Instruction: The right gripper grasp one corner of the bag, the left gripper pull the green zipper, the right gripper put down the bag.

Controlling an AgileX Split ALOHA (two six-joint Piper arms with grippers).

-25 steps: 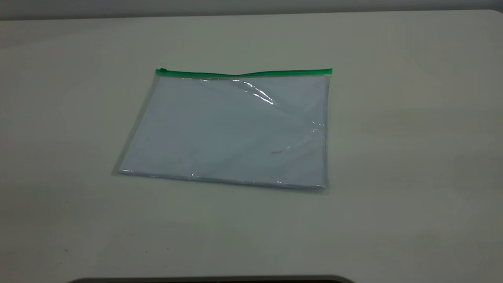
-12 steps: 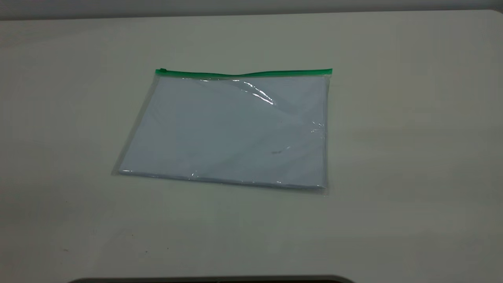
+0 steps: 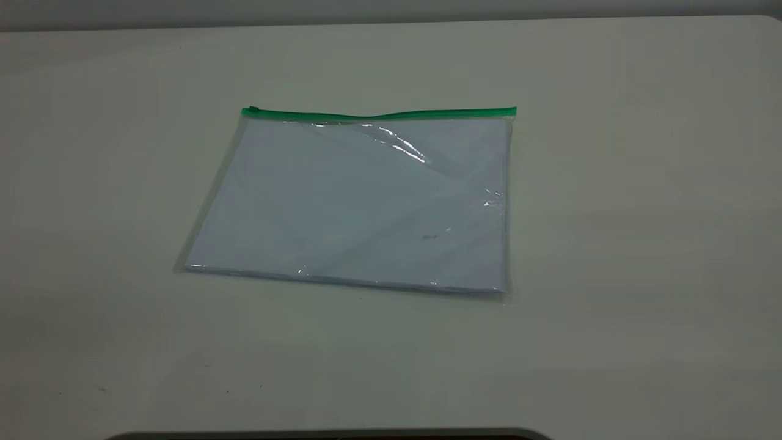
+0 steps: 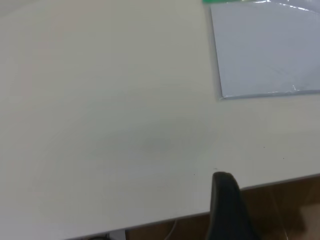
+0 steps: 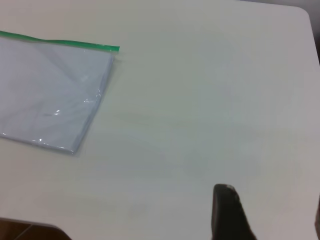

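While the bag (image 3: 357,201) lay flat on the table (image 3: 641,244), green zipper (image 3: 379,114) along its far edge, both grippers sat well off it; couldn't tell their grip.

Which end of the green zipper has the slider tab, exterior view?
The left end of the green zipper: the slider tab is a small darker bump there; the right end is plain strip.

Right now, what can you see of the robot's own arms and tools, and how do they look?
Very little shows. In the exterior view neither arm appears. The left wrist view shows only one dark, nearly black finger of the left tool, rounded at its tip and matte. The right wrist view shows a similar black finger of the right tool, with a small pale glint at its tip. No cables or markings are visible.
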